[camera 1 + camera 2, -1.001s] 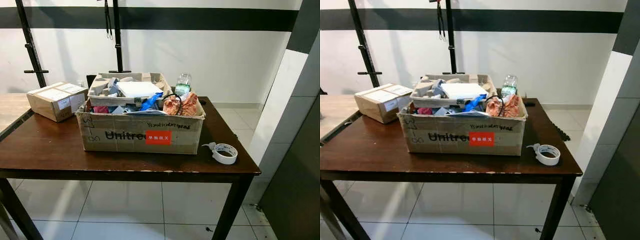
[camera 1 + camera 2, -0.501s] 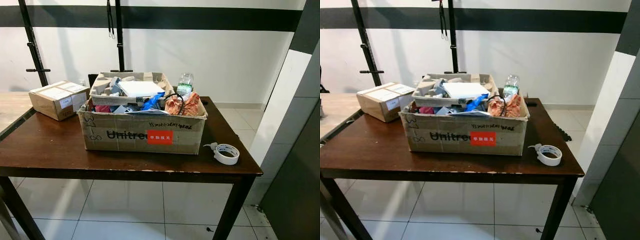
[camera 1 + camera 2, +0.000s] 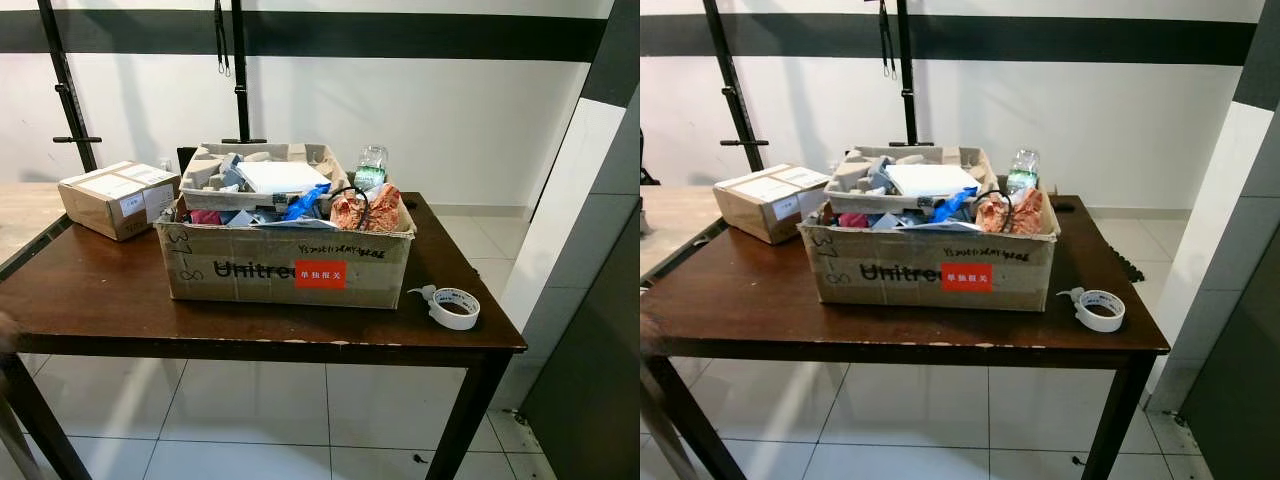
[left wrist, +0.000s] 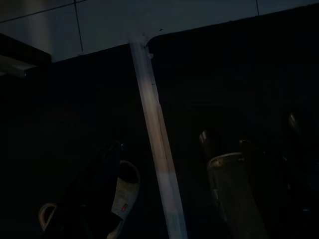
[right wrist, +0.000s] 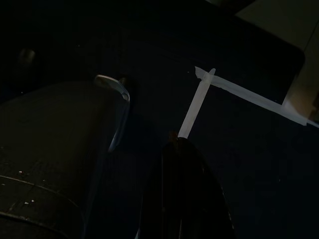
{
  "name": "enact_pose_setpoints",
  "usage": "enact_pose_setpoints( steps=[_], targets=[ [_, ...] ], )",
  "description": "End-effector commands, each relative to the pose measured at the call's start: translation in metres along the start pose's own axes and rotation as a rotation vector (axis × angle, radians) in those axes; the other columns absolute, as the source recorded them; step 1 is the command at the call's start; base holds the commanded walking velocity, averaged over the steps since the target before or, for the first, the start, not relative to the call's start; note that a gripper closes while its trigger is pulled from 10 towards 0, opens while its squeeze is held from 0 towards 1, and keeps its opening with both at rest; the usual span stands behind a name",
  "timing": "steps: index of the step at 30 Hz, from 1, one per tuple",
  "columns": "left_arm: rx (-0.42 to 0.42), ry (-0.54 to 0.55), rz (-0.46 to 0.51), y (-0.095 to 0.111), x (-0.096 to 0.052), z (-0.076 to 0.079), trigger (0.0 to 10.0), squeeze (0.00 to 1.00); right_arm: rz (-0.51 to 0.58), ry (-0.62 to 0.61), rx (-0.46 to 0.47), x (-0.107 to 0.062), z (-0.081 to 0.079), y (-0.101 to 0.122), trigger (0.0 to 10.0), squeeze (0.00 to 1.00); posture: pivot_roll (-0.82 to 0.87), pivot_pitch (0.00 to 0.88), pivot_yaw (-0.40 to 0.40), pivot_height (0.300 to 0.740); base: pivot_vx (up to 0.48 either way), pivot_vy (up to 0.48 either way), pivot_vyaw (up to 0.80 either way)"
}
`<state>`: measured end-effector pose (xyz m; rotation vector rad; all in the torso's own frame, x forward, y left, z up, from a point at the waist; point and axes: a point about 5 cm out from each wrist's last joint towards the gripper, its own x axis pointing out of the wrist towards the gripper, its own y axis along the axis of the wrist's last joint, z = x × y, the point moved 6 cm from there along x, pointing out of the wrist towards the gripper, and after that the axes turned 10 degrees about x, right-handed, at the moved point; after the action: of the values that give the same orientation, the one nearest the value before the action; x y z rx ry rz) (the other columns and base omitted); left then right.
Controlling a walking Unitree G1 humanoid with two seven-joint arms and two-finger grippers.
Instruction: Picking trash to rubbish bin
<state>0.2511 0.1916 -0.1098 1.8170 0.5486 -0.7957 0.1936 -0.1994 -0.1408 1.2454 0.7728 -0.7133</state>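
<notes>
An open cardboard box (image 3: 290, 265) printed "Unitree" stands in the middle of the dark wooden table (image 3: 90, 300), heaped with trash. On top lie a crumpled orange-pink wrapper (image 3: 365, 210), a blue scrap (image 3: 303, 203), a white flat piece (image 3: 278, 177) and a grey pulp tray (image 3: 205, 170). A clear plastic bottle (image 3: 370, 165) sticks up inside the box's back right corner. Both arms hang idle in the shade. Their wrist views are very dark, with pale floor tiles and a light strip (image 4: 157, 149).
A small sealed carton (image 3: 115, 198) sits at the table's back left. A roll of white tape (image 3: 455, 307) lies near the front right corner. Black stand poles (image 3: 238, 70) rise behind the table. A white pillar (image 3: 560, 200) and a dark panel close in on the right.
The view has shifted slightly, so the camera has moved. A blurred brownish shape has appeared at the left edge by the table's front. Nothing on the table has moved.
</notes>
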Motion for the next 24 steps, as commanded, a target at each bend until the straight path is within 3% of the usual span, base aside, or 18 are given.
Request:
enact_pose_setpoints(
  steps=[1,24],
  targets=[
    [0.011,-0.004,-0.018,-0.006,-0.001,-0.0002,10.0,0.0,-0.048,-0.003,0.0,-0.0022,-0.0011,-0.0152,10.0,0.0,-0.08,0.107,-0.004,0.74,0.0,0.0,0.0],
    [0.024,-0.003,-0.019,-0.0056,-0.0009,0.0001,10.0,0.0,-0.04,-0.002,0.001,-0.0023,0.0029,-0.0137,10.0,0.0,-0.08,0.105,-0.005,0.74,0.0,0.0,0.0]
  ],
)
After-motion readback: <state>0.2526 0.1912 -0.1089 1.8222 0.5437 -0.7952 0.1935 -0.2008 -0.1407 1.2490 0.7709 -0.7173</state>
